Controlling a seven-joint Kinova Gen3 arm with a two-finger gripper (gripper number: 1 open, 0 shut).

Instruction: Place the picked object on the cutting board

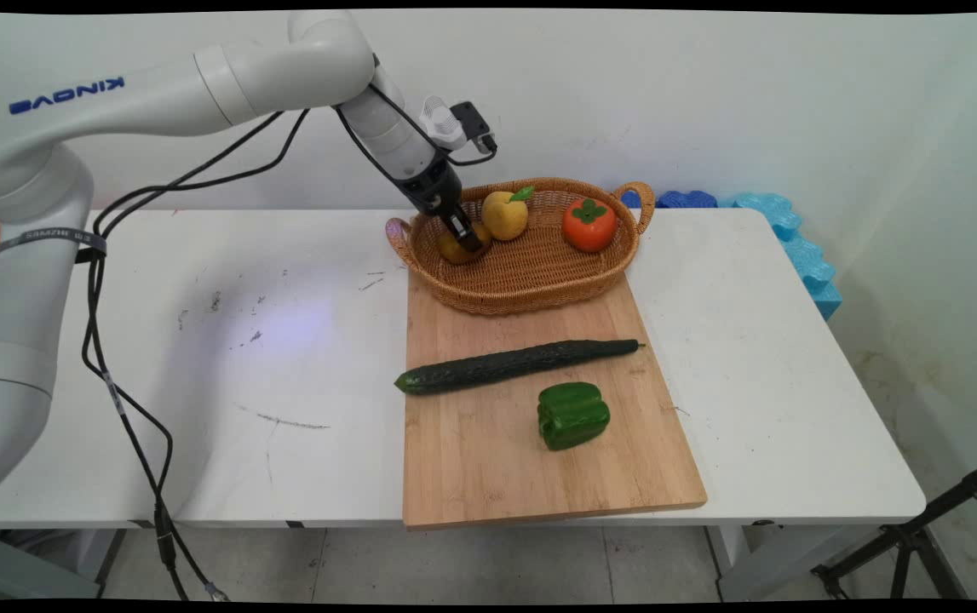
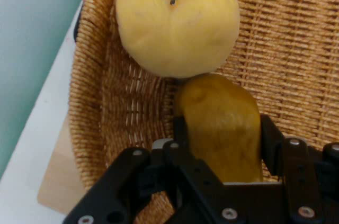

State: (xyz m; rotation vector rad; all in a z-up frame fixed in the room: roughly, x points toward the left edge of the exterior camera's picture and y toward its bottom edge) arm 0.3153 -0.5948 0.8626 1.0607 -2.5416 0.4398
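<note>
At the nine o'clock end of the wicker basket [image 1: 531, 281], my end effector [image 1: 464, 234] reaches down among the fruit, its two black fingers [image 2: 269, 138] clamped either side of a brownish-yellow fruit [image 2: 222, 126], possibly a potato or a small pear; I cannot say which. Through the hand camera, that fruit fills the space between the fingers and lies on the basket's woven floor. Just beside it, and touching it as far as I can see, sits a yellow apple-like fruit [image 1: 504, 214] with a green leaf. At the basket's three o'clock side, well apart from both, rests an orange-red persimmon [image 1: 589, 225] with a green calyx.

The basket stands on the twelve o'clock end of a wooden cutting board [image 1: 488, 460], which lies on the white table [image 1: 198, 358] and slightly overhangs its six o'clock edge. A long dark cucumber [image 1: 514, 365] lies across the board's middle, its blunt end jutting past the nine o'clock edge. Toward five o'clock of the cucumber, near but not touching, lies a green bell pepper [image 1: 573, 415]. Blue foam pieces [image 1: 786, 238] line the wall past the table's two o'clock corner.
</note>
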